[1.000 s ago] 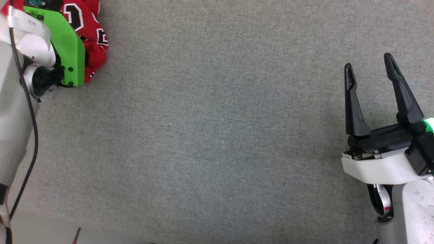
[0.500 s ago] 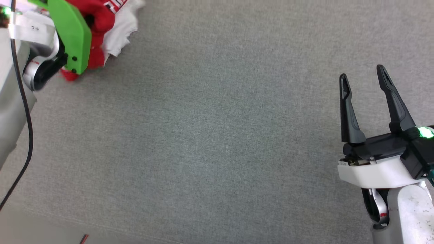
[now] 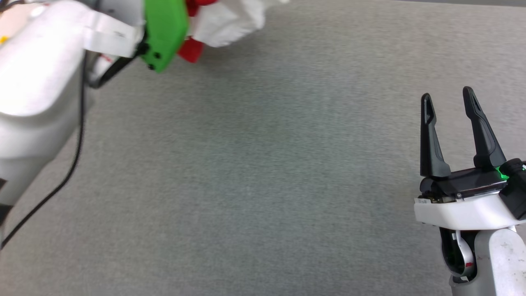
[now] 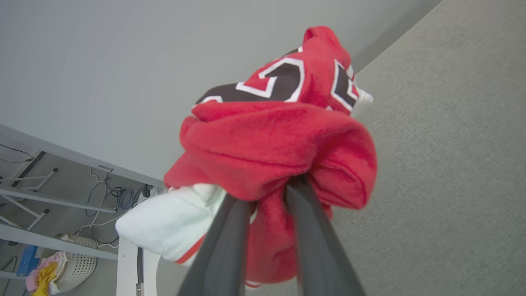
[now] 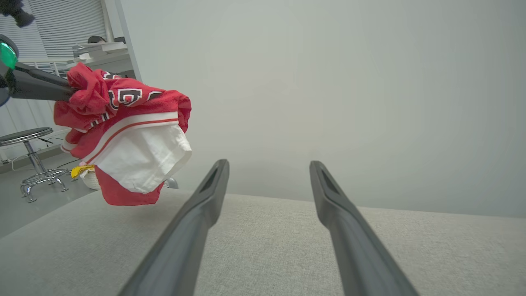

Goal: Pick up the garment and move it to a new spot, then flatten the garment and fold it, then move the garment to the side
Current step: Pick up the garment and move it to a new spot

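The garment (image 4: 279,144), a red jersey with a white sleeve and black white-outlined numbers, hangs bunched from my left gripper (image 4: 269,191), which is shut on a fold of its red cloth. In the right wrist view the garment (image 5: 123,139) dangles clear above the grey surface, with the left gripper's dark fingers (image 5: 41,88) reaching in from the left. From the head view its red and white cloth (image 3: 230,20) shows at the top edge, beside my left wrist's green plate (image 3: 164,33). My right gripper (image 3: 448,95) stands open at the lower right with nothing between its fingers.
A grey fabric-covered table (image 3: 263,172) spreads below both arms. Beyond its far-left edge stand a stool (image 5: 28,137) and a white basket (image 4: 78,263) of cloth on the floor. A pale wall (image 5: 328,82) rises behind the table.
My left gripper has closed on the garment, lifted it off the surface and carried it rightward. The head view has shifted. The right gripper stays open, but has risen and shifted a little.
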Available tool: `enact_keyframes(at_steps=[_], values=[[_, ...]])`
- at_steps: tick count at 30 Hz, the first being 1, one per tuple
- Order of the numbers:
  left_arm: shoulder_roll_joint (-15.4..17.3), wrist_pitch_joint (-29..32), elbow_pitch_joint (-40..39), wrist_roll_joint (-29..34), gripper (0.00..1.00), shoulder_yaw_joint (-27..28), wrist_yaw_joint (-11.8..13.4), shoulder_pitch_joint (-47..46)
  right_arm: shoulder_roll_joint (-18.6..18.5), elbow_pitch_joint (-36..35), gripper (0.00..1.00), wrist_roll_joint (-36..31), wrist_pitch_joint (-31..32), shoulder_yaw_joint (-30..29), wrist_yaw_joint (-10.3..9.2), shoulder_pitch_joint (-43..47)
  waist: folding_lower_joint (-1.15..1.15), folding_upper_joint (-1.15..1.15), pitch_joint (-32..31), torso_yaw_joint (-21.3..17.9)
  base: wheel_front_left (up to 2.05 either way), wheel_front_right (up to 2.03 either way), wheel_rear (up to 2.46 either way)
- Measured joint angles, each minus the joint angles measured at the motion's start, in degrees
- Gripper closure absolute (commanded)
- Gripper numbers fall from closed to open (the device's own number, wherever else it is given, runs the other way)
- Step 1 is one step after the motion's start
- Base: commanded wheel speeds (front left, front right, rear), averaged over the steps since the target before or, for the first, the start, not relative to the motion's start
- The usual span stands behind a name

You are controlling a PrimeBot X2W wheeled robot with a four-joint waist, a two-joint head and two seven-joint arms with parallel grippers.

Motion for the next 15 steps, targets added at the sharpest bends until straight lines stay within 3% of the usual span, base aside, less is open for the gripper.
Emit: enact_keyframes(at_steps=[15], values=[[-12.28, -3.23, -1.94, -0.44, 1.00, -13.59, -0.01, -1.50, -0.02, 0.02, 0.00, 3.32, -0.01, -1.32, 0.00, 0.16, 0.00, 0.00, 0.96, -11.91, 0.00, 0.00, 0.00]])
